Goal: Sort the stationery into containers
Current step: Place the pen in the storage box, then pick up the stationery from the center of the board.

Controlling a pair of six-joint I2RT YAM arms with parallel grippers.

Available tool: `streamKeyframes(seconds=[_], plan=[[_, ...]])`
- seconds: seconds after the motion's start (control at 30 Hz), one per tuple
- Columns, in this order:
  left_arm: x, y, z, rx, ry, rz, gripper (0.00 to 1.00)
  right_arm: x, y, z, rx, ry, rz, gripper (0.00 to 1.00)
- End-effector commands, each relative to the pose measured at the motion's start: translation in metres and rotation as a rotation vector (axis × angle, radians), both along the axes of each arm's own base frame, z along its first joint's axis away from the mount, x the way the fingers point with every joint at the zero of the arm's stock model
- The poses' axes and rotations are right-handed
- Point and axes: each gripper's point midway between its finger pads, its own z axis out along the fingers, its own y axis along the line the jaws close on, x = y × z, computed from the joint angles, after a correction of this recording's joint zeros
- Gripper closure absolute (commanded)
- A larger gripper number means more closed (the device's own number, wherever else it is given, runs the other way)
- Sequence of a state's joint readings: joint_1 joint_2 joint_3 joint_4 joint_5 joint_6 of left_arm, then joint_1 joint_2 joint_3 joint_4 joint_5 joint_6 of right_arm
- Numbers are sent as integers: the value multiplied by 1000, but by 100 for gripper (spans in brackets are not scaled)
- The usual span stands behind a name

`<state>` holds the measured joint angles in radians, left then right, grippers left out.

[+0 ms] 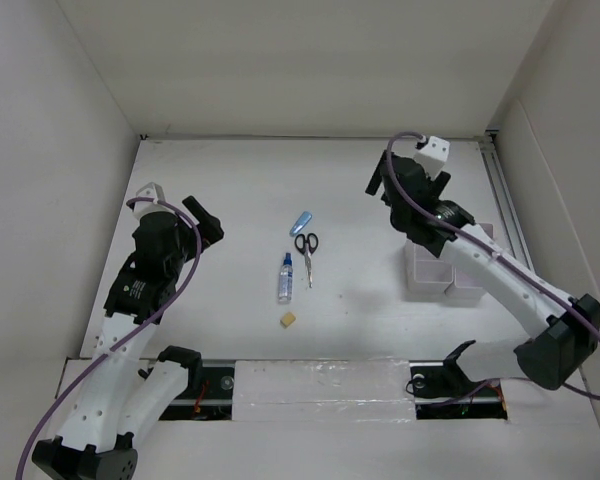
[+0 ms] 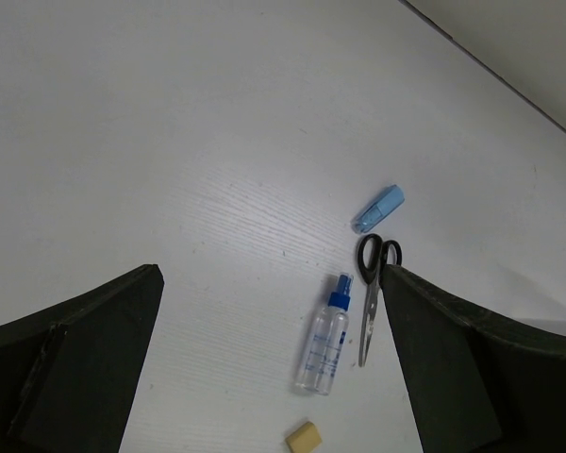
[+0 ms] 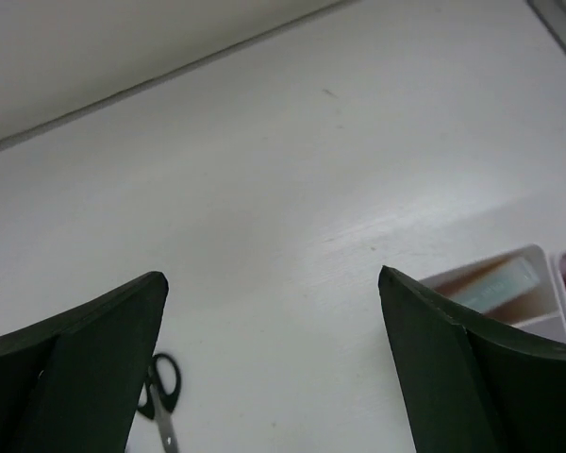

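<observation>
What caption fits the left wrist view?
Open left fingers frame scissors, blue-capped bottle, blue marker and yellow eraser on the table.

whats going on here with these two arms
Two robot arms are sorting stationery. Both are open and empty: the left end effector hovers to the left of the loose items, and the right end effector is raised near the translucent bins. Not yet sorted, lying between the arms: black-handled scissors, a blue-capped bottle, a light-blue stick and a yellow eraser.
</observation>
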<state>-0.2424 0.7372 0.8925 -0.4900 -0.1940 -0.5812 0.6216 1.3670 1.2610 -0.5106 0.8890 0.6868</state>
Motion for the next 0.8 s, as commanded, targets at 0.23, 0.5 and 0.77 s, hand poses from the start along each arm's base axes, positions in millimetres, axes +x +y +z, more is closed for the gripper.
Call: streamKeyframes(seconds=[0.23, 0.5, 0.77], plan=[[6, 8, 4, 13, -18, 55, 0, -15, 120, 7, -103, 54, 588, 0], [7, 8, -2, 20, 9, 55, 0, -23, 174, -23, -48, 88, 816, 8], [8, 6, 0, 13, -1, 47, 0, -17, 198, -46, -40, 131, 939, 21]])
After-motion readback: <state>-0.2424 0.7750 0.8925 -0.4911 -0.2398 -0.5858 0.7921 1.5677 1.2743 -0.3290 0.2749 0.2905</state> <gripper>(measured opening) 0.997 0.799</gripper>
